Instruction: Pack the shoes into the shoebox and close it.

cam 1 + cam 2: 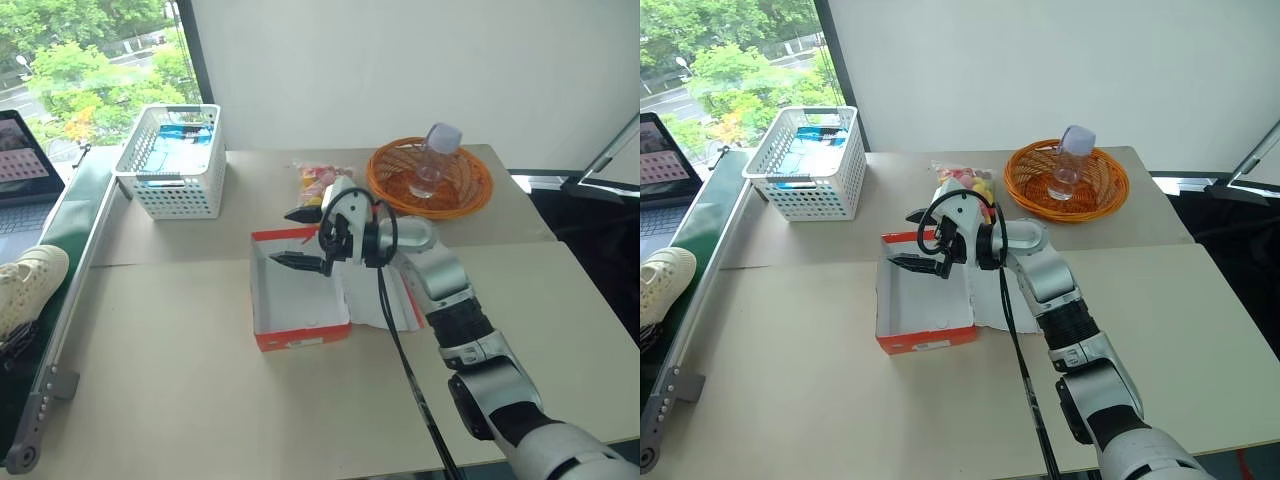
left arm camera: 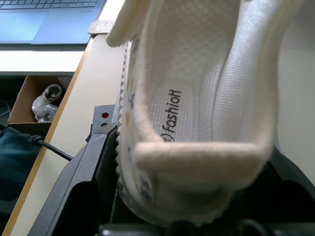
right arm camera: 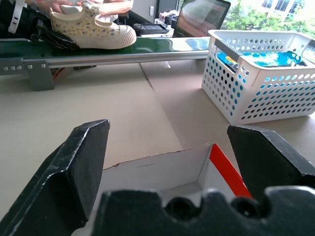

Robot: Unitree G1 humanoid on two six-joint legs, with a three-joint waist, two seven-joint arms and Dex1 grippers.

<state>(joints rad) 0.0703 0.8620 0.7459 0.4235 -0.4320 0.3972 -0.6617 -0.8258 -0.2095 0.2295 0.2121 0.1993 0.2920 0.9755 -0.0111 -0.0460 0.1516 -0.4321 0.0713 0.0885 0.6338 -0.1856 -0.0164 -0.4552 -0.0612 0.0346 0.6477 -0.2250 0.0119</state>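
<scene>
Cream shoe (image 2: 197,113): lies between the left gripper (image 2: 192,196) fingers, grip unclear.
Red-orange shoebox (image 1: 298,300): open, right under the right gripper (image 1: 300,238).
Right gripper: jaws spread, empty.

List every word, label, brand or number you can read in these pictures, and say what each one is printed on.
"Fashion": printed on the insole of the cream shoe, seen in the left wrist view, after a small round logo too unclear to read.
Laptop screen: content too small to read.
Packet in the white basket: any print too small to read.
Shoebox front strip: no legible text.
</scene>
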